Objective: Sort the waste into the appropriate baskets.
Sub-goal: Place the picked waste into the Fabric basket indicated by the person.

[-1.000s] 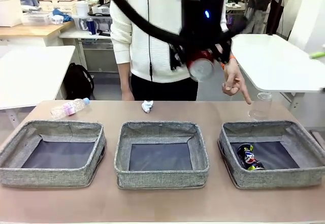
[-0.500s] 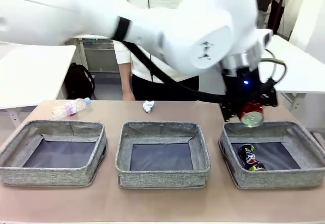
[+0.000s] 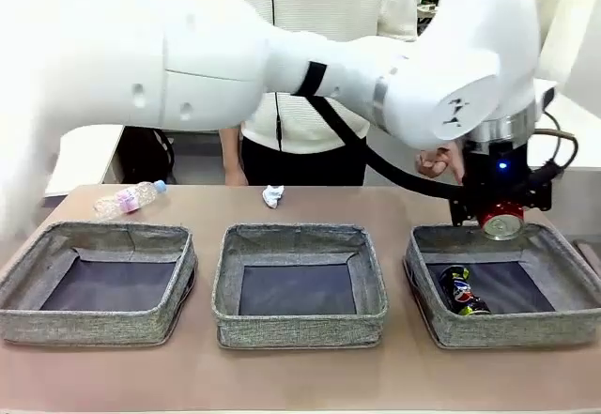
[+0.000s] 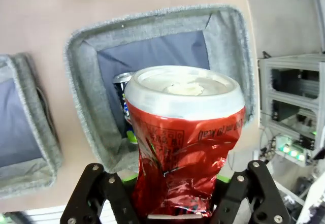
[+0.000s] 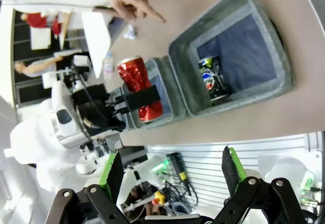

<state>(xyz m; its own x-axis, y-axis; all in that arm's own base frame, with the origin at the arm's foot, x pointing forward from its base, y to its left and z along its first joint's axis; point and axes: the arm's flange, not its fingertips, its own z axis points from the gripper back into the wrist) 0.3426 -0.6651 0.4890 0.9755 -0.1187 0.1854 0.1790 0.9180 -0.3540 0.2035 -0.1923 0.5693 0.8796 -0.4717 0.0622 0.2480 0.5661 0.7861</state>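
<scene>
**Swung further right and lower: drop-off step**

Clamped in the left gripper (image 3: 500, 213), the red crushed can (image 3: 502, 222) hangs above the right-hand basket's (image 3: 507, 329) far rim; the dark can (image 3: 459, 292) already lies inside. Idle right gripper (image 5: 170, 176) — fingers spread. Next — clear the rim, centre over the bottom, release.

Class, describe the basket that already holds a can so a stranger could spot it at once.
On the brown table, three low grey woven fabric baskets stand in a row. Take the basket at the robot's right end. It alone holds a dark can.
</scene>
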